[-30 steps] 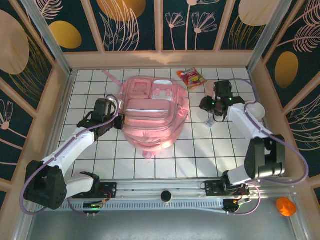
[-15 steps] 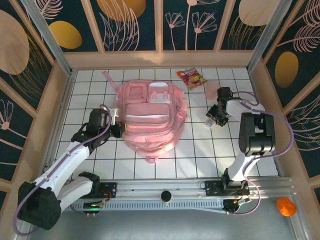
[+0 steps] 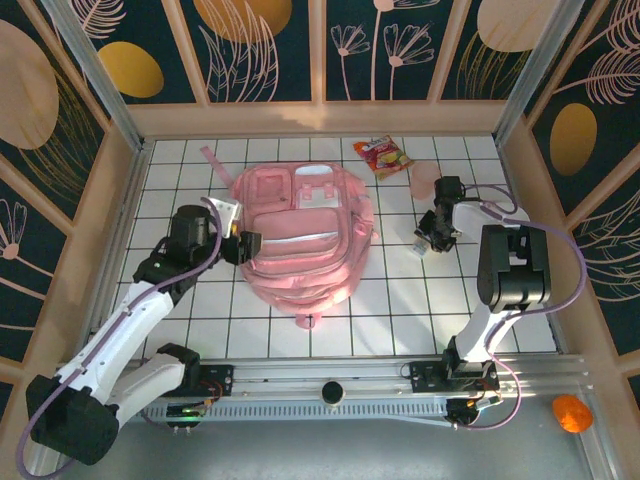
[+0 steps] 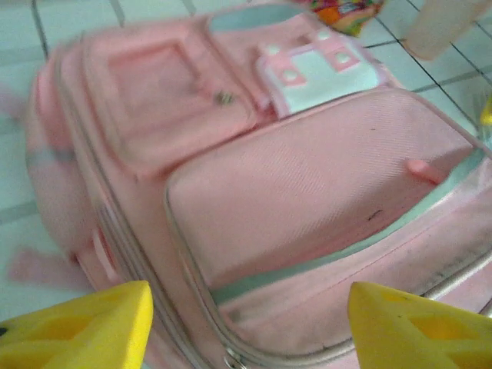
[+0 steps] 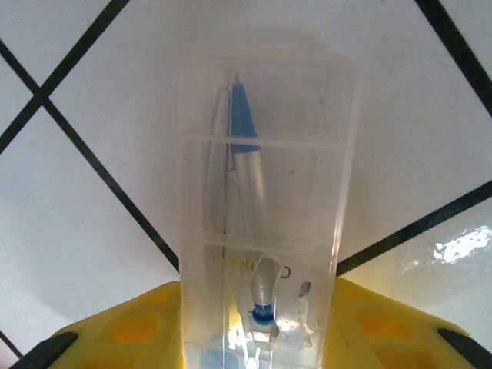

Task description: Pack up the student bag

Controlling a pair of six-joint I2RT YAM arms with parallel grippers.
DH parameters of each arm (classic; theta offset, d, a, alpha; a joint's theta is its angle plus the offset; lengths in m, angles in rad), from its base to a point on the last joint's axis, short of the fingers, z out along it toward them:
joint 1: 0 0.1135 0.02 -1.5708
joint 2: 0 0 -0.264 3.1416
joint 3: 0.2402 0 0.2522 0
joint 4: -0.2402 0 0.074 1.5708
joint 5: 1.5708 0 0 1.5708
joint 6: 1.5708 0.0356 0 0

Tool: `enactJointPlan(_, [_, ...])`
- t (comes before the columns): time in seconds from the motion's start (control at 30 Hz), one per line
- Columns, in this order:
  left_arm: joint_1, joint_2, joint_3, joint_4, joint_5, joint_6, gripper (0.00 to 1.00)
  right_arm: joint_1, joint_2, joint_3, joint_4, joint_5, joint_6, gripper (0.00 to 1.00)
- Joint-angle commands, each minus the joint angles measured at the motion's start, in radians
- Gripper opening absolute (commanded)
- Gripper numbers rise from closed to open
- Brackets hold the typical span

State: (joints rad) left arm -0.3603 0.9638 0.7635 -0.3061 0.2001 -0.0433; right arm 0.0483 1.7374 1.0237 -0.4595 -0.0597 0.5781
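The left gripper (image 3: 246, 246) is hovering at the left edge of the student bag (image 3: 305, 235), its yellow fingers (image 4: 77, 327) standing wide apart and holding nothing. The pink bag is lying flat in the middle of the white gridded table (image 3: 390, 310), front pockets facing up. To the bag's right, the right gripper (image 3: 430, 238) is clamping a clear plastic case (image 5: 261, 192) that is lying on the table, apart from the bag.

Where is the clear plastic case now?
The clear plastic case lies on the table right of the student bag in the top view, between the fingers of the right gripper, nearer than the snack packet.
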Motion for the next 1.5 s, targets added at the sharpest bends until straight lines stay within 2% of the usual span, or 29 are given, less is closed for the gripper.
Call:
enactJointPlan(0.0, [-0.005,0.022,0.016,0.014,0.144,0.371,0.73,0.004,-0.096,-0.037,0.007,-0.025,-0.027,0.36])
enactJointPlan(0.03, [-0.009,0.025,0.005,0.008,0.202,0.469,0.81,0.008,-0.128,-0.049,0.01,-0.029,-0.029,0.36])
enactJointPlan(0.07, [-0.017,0.027,-0.005,0.0,0.244,0.57,0.99,0.008,-0.157,-0.058,0.009,-0.036,-0.029,0.36])
enactJointPlan(0.13, [-0.041,0.03,-0.034,0.027,0.232,0.69,0.99,0.009,-0.206,-0.081,0.004,-0.045,-0.025,0.36])
enactJointPlan(0.27, [-0.079,0.081,-0.051,0.091,0.137,0.791,0.99,0.015,-0.269,-0.122,-0.024,-0.049,-0.022,0.36])
enactJointPlan(0.4, [-0.121,0.148,-0.057,0.141,0.058,0.845,0.99,0.048,-0.34,-0.155,-0.006,-0.064,-0.027,0.36])
enactJointPlan(0.53, [-0.131,0.22,-0.045,0.214,0.012,0.827,0.98,0.087,-0.409,-0.165,0.015,-0.08,-0.026,0.36])
enactJointPlan(0.67, [-0.132,0.289,-0.013,0.243,-0.016,0.797,0.89,0.127,-0.447,-0.156,0.018,-0.076,-0.026,0.35])
enactJointPlan(0.77, [-0.132,0.293,0.008,0.282,-0.019,0.737,0.66,0.156,-0.472,-0.148,0.019,-0.071,-0.03,0.35])
enactJointPlan(0.9, [-0.132,0.256,0.02,0.327,0.032,0.661,0.46,0.197,-0.514,-0.152,0.051,-0.07,-0.06,0.35])
enactJointPlan(1.0, [-0.132,0.234,0.023,0.356,0.028,0.594,0.16,0.23,-0.551,-0.151,0.092,-0.075,-0.095,0.34])
enactJointPlan(1.07, [-0.132,0.23,0.042,0.355,0.021,0.551,0.02,0.259,-0.586,-0.152,0.138,-0.056,-0.115,0.32])
enactJointPlan(1.23, [-0.132,0.268,0.139,0.27,0.076,0.447,0.0,0.322,-0.647,-0.142,0.302,-0.148,-0.261,0.31])
enactJointPlan(1.47, [-0.131,0.297,0.171,0.283,0.111,0.322,0.0,0.472,-0.663,-0.147,0.508,-0.266,-0.558,0.28])
